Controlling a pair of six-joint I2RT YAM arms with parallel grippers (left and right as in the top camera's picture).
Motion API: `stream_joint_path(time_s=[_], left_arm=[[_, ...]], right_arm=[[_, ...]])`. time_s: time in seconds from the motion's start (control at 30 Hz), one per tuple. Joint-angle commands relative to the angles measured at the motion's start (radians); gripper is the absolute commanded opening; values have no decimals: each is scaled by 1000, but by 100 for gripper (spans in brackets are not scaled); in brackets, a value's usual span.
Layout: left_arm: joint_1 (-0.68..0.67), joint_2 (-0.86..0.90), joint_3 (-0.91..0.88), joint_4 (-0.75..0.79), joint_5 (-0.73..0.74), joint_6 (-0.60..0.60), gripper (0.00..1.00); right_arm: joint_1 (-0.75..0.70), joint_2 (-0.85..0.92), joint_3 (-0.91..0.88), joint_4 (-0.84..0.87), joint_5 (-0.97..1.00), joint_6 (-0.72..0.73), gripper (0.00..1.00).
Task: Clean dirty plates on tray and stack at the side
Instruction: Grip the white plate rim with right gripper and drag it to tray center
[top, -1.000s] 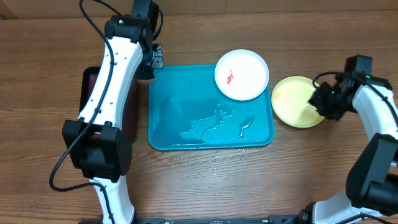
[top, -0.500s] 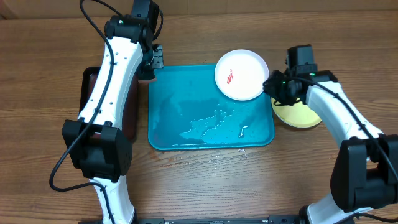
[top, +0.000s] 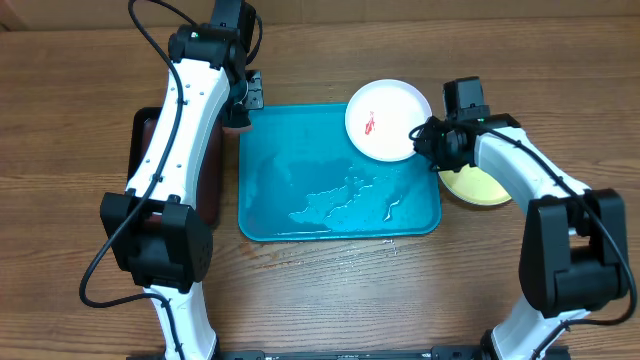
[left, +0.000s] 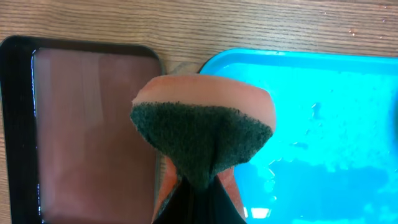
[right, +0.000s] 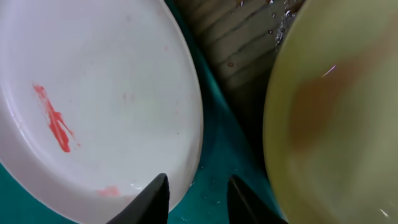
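A white plate with a red smear lies at the back right corner of the turquoise tray. My right gripper is open and straddles the plate's right rim: one finger over the plate, the other over the tray. Nothing is gripped. Just right of the tray, a yellow-green plate rests on the table, partly under my right arm. My left gripper is shut on an orange and green sponge, above the tray's back left corner.
A dark red tray with a black rim sits left of the turquoise tray, mostly under my left arm. Water puddles lie on the turquoise tray's front middle. Bare wooden table surrounds both trays.
My right arm has swung left from the yellow-green plate to the white plate's right rim, with its jaws slightly narrower. The left arm and sponge have not moved.
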Motion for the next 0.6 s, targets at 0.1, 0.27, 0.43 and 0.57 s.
stream_joint_path(time_s=[0.1,0.27,0.43,0.57], left_arm=[[-2,-6,14,5,6,-3,4],[-2,-6,14,5,5,-3,4],[-2,-6,14,4,5,-3,4],[-2,-6,14,4,6,-3,4]], right_arm=[[25,52,24,13,-21,-5,33],[52,79,26,8,-47,-27,25],[70,79,33,4,-137,-53,17],[109,79,33,-19,-209,-53,13]])
